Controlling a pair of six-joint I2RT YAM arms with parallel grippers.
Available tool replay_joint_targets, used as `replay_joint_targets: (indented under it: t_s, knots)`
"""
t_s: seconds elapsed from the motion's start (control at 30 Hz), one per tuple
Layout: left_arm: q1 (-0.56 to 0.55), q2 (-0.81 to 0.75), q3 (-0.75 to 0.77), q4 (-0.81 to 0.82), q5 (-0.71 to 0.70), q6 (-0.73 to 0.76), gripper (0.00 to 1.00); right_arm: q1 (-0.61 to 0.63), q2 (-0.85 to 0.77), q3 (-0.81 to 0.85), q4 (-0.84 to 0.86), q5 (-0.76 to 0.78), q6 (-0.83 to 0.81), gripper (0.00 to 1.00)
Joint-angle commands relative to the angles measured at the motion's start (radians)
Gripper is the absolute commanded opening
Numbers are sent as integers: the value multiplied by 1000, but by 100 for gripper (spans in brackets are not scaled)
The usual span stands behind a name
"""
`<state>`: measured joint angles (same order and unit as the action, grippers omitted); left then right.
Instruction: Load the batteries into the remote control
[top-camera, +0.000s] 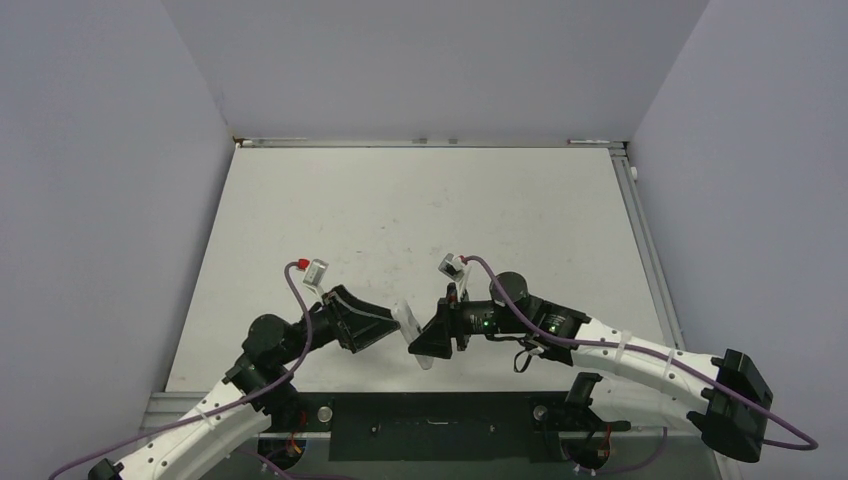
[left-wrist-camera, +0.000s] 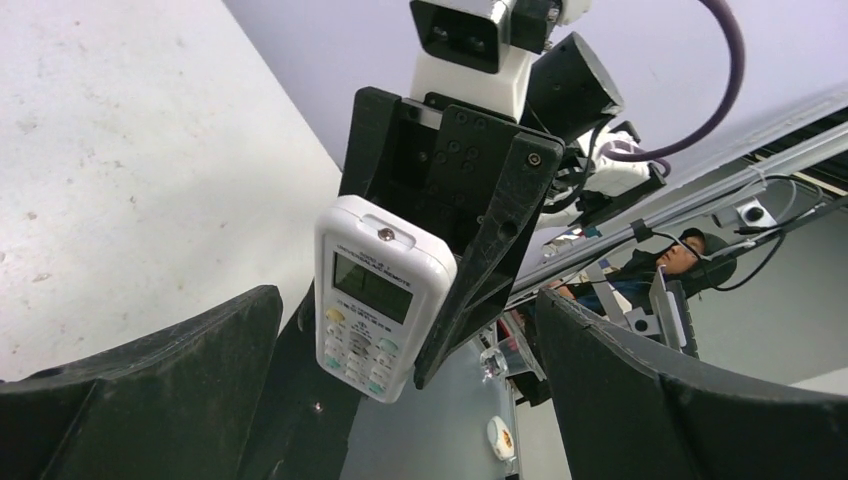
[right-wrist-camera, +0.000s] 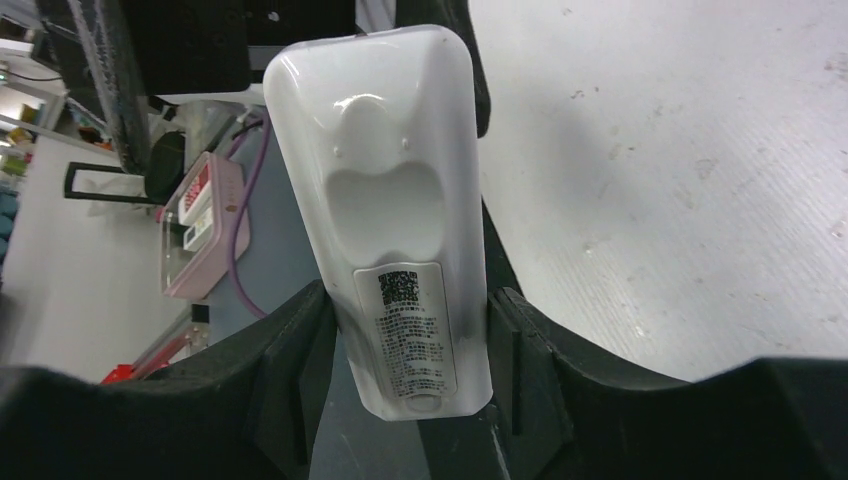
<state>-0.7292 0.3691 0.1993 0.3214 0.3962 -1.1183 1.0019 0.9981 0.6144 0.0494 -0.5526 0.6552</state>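
Note:
The white remote control (top-camera: 409, 318) is held in the air between my two grippers, above the near part of the table. My right gripper (right-wrist-camera: 408, 300) is shut on its lower sides. Its back faces that camera, showing a labelled cover (right-wrist-camera: 412, 330) that sits closed. In the left wrist view its display and buttons (left-wrist-camera: 372, 298) face me, with my right gripper's black fingers (left-wrist-camera: 490, 250) behind it. My left gripper (left-wrist-camera: 405, 310) is open, its fingers spread wide on either side of the remote without touching it. No batteries are in view.
The white table (top-camera: 420, 210) stretches out beyond the grippers, with grey walls on three sides. A dark strip (top-camera: 430, 425) with the arm mounts runs along the near edge. A pink box (right-wrist-camera: 205, 225) and cables lie off the table.

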Motion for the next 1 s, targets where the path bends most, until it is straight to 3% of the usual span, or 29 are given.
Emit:
replay_joint_targets:
  t_s: [0.0, 0.23, 0.3, 0.67, 0.9, 0.97]
  knots:
    - [7, 13, -13, 196, 34, -26, 97, -4, -7, -17, 238, -81, 102, 9]
    - [7, 26, -37, 274, 38, -44, 100, 3, 33, -46, 365, -112, 170, 9]
    - [7, 32, -40, 293, 42, -50, 93, 7, 42, -51, 396, -120, 181, 9]
    - [7, 55, -40, 344, 50, -55, 79, 20, 93, -61, 492, -136, 230, 9]
    - [7, 63, -36, 354, 56, -52, 55, 22, 103, -61, 475, -121, 226, 8]
    - [7, 66, -33, 347, 53, -49, 40, 22, 102, -61, 464, -117, 224, 9]
